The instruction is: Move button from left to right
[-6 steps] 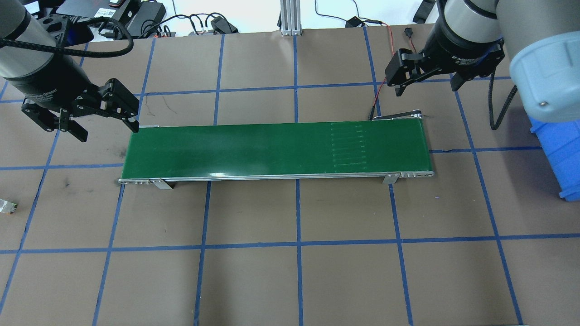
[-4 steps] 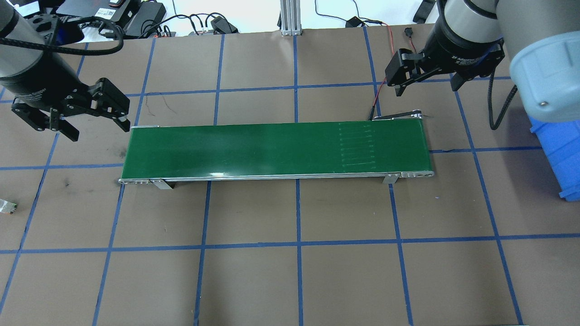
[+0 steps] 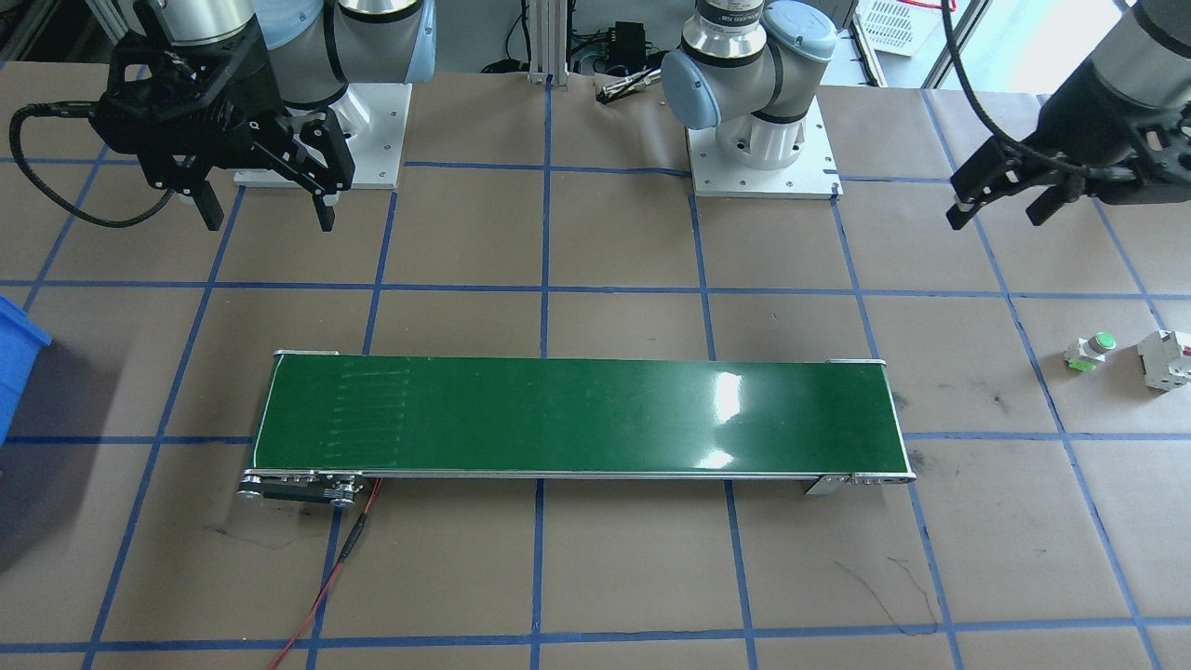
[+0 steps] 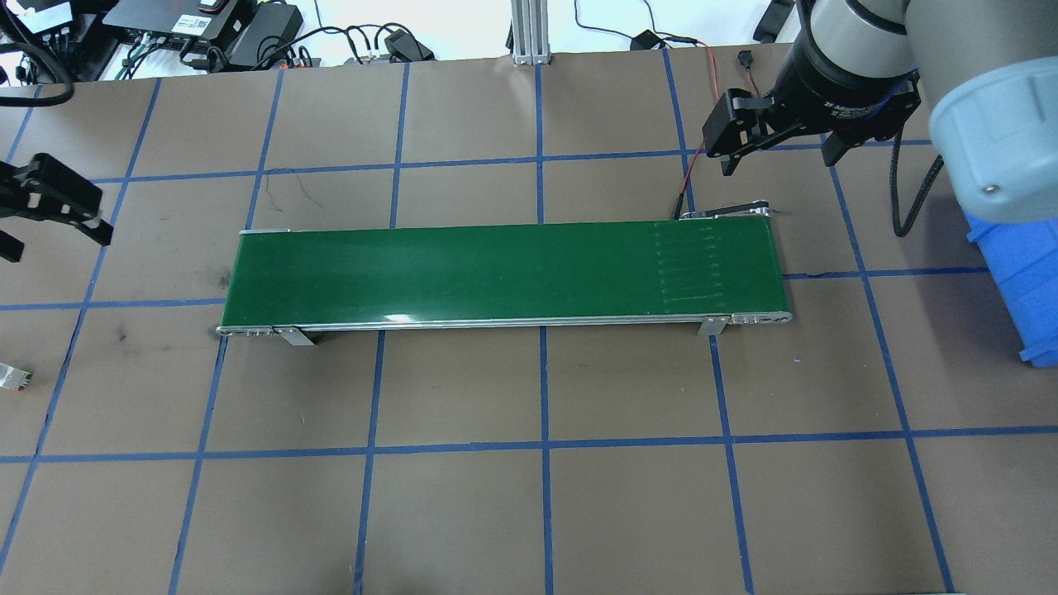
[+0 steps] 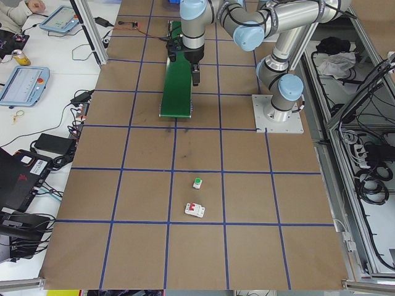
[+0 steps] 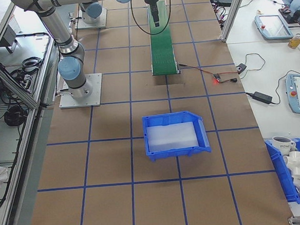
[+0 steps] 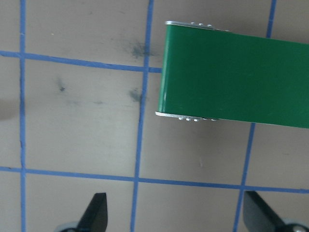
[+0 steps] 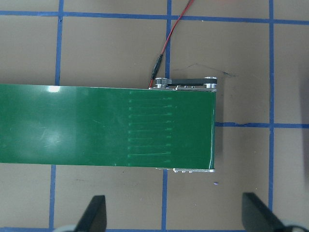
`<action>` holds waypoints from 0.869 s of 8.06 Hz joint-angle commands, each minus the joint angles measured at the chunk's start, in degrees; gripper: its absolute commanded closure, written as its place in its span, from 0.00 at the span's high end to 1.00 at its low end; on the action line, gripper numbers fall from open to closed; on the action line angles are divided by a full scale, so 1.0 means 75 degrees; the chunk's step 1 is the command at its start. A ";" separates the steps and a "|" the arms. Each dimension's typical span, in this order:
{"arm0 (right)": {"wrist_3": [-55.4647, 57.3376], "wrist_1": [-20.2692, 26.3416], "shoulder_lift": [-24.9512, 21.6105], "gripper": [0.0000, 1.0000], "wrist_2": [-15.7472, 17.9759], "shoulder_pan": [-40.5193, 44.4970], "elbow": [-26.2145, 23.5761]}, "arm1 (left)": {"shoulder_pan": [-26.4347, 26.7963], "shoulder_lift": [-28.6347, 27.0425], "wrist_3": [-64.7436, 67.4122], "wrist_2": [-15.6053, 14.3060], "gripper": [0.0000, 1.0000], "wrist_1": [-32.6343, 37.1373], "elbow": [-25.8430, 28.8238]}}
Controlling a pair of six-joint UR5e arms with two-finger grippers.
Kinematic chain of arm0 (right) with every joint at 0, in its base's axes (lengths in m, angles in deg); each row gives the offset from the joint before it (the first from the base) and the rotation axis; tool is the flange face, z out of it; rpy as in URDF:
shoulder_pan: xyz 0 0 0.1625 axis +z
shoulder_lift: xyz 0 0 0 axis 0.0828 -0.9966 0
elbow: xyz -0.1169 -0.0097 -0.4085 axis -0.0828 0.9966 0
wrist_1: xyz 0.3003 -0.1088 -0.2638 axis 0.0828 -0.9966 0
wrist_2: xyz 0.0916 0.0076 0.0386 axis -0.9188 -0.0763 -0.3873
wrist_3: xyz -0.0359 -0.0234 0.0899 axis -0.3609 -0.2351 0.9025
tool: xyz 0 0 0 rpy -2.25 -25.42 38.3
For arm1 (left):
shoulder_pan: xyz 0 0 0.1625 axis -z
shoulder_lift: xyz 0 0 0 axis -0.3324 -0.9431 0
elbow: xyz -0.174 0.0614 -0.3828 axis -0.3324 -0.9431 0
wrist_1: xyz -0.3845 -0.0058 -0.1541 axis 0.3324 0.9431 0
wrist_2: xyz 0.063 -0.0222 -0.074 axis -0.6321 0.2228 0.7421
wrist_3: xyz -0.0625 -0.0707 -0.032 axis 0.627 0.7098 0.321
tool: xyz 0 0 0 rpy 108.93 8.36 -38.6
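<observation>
Brown paper gridded with blue tape covers the table (image 3: 595,577), with a green conveyor belt (image 3: 577,414) lying along its middle. I find the button (image 3: 1089,352) standing on the paper near the table's left end, just beside a white breaker (image 3: 1166,359). My left gripper (image 3: 1005,194) hangs above the table with jaws spread, holding nothing, well apart from the button. My right gripper (image 3: 265,200) hangs spread near the belt's right end.

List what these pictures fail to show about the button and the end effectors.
- Button: cut off by the overhead view's left edge; tiny in exterior left, markings unreadable.
- Left end effector: cropped by the overhead view's left edge.
- Breaker: label too small.
</observation>
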 commanded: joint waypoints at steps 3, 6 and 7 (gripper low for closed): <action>0.0000 0.0000 0.0012 1.00 -0.0007 0.0000 0.0000 | -0.2373 -0.1006 -0.4056 -0.0398 1.00 -0.1417 -0.0176; 0.0000 -0.0012 0.0000 1.00 -0.0007 0.0000 0.0000 | -0.3057 -0.2306 -0.5423 -0.1293 1.00 -0.2869 -0.0211; 0.0000 0.0000 0.0011 1.00 -0.0007 0.0000 0.0000 | -0.3104 -0.2705 -0.5807 -0.1567 1.00 -0.3223 -0.0211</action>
